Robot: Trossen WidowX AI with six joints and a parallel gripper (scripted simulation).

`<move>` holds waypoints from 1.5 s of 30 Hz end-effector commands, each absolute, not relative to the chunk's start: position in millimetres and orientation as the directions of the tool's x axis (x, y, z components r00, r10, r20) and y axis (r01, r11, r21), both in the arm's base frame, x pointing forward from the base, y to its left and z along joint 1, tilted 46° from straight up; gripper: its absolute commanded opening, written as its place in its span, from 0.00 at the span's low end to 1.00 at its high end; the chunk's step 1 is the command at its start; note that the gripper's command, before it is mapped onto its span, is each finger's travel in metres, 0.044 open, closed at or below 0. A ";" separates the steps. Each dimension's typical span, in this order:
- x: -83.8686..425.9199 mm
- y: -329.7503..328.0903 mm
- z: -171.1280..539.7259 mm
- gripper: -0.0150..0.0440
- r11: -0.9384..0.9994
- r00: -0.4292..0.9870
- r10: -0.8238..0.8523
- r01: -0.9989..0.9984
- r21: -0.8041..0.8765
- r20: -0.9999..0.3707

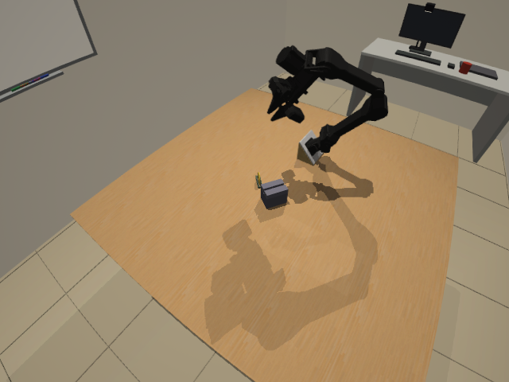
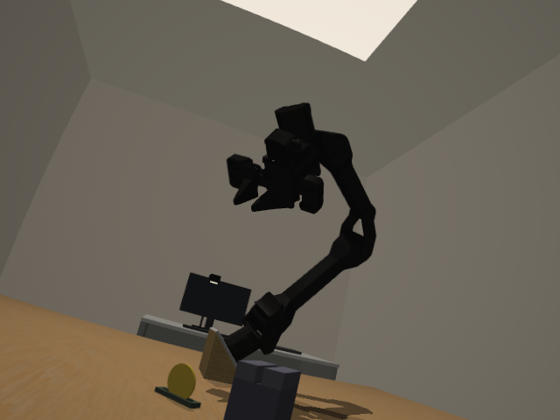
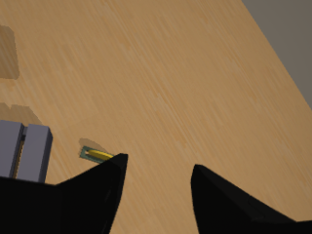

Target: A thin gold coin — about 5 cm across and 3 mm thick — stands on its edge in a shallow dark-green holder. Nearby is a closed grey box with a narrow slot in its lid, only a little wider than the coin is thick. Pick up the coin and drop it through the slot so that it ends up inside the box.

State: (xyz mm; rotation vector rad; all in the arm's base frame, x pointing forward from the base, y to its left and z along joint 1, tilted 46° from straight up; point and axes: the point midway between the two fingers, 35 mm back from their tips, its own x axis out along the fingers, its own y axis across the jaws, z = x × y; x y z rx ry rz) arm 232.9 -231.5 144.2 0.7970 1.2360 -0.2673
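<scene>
1. The pincer hangs high in the air, well above the wooden worktop, with its black fingers partly spread and nothing between them.
2. In the wrist view the two fingertips frame bare wood; the coin lies near the tip of the finger at 9 o'clock but far below it.
3. The gold coin stands upright on its edge in the dark-green holder, untouched.
4. In the top view the coin and its holder sit just beside the grey box, at about 10 o'clock from it.
5. The grey box rests on the worktop with its lid shut; the narrow slot runs across the lid.
6. In the wrist view the box shows at the 9 o'clock edge of the picture, with the coin at 3 o'clock from it.
7. The arm's base is mounted on the worktop at roughly 1 o'clock from the box, well apart from it.
8. The arm rises from the base, bends back over itself, and carries the pincer toward 12 o'clock of the box, its tips tilted downward.
</scene>
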 end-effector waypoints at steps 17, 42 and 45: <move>281.1 -130.6 1.1 0.53 0.501 0.001 0.708 -0.705 0.502 -0.706; 279.6 -97.5 -37.1 0.53 0.491 -0.002 0.712 -0.713 0.500 -0.702; 279.4 -96.5 -38.1 0.53 0.491 -0.002 0.712 -0.713 0.500 -0.702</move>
